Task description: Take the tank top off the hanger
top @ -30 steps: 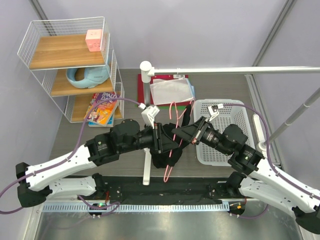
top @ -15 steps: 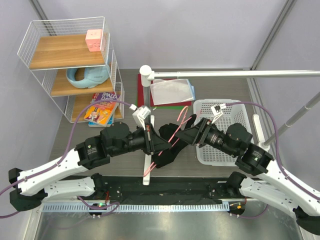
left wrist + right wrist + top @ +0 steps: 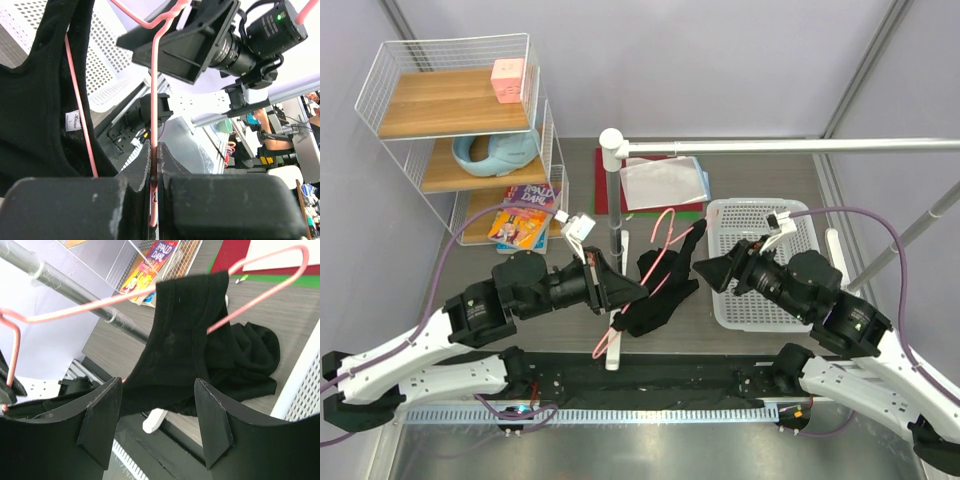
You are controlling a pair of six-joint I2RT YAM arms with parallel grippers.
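Starting at the upper left of the overhead view, passing a white wire shelf (image 3: 430, 100) with wooden boards. Clamping the left gripper (image 3: 626, 292) tight on the pink hanger (image 3: 154, 100) at lower centre, squeezing the thin wire between both fingers in the left wrist view, leaving no gap. Tilting the hanger across the middle of the frame, hook toward the upper right, far end toward the lower left. Finding the tank top (image 3: 655, 305) just right of that gripper at centre, not yet off the hanger: looping one strap over the wire in the right wrist view, sagging below it in a dark bunch. Holding the right gripper (image 3: 702, 268) wide at centre right, gripping nothing, facing the strap just beyond its spread fingers. Ending at a white basket (image 3: 760, 210) on the right, beneath the right arm.
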